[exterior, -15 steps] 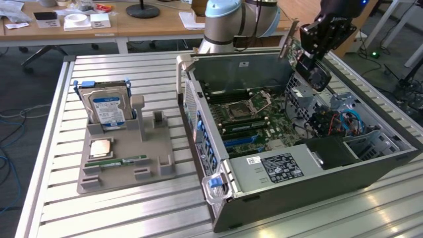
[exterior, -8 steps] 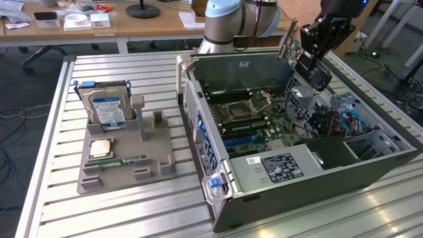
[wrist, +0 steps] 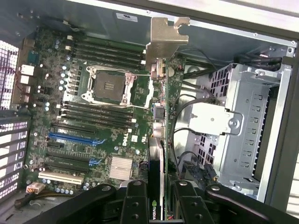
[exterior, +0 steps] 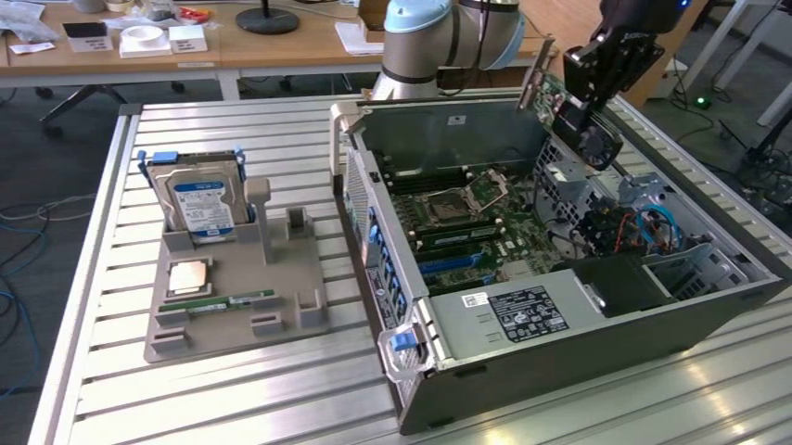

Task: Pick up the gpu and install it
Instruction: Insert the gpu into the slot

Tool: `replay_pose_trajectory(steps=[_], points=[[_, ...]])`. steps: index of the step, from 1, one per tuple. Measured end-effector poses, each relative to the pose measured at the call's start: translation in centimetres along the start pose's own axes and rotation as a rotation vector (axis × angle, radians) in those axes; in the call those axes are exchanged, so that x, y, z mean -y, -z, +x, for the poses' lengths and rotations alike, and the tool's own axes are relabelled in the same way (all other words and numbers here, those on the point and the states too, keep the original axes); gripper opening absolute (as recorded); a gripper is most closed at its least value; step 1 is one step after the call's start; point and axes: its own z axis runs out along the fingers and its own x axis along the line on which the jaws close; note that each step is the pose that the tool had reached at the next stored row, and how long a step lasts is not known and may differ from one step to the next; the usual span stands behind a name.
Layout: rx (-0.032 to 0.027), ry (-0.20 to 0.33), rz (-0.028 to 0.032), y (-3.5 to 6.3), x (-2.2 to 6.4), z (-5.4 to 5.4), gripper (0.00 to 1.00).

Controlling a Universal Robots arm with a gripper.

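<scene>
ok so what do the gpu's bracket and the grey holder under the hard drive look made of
Bracket of the gpu: likely thin sheet metal, bare and silvery with a satin finish; it catches light and has a folded tab.
Grey holder: probably plastic, matte; even dull grey, blocky moulded or printed shapes, no glints.

Slatted metal table (exterior: 223, 399) in front, pale, catching the light. Beyond, wooden desks (exterior: 248, 51) along the far side, carrying papers (exterior: 356, 37), white boxes (exterior: 185, 39), a tape roll (exterior: 143, 34) and a round black base (exterior: 266, 19). Grey floor (exterior: 62, 176) at the exterior view's left, with loose cables (exterior: 25, 218) and chair legs (exterior: 87, 100).
</scene>
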Motion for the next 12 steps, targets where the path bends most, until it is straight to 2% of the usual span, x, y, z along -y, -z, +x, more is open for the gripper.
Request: replay_pose_trajectory(steps=[12], points=[[-0.0040,0.091,-0.0021,-0.01,0.00,0.00,0.26]])
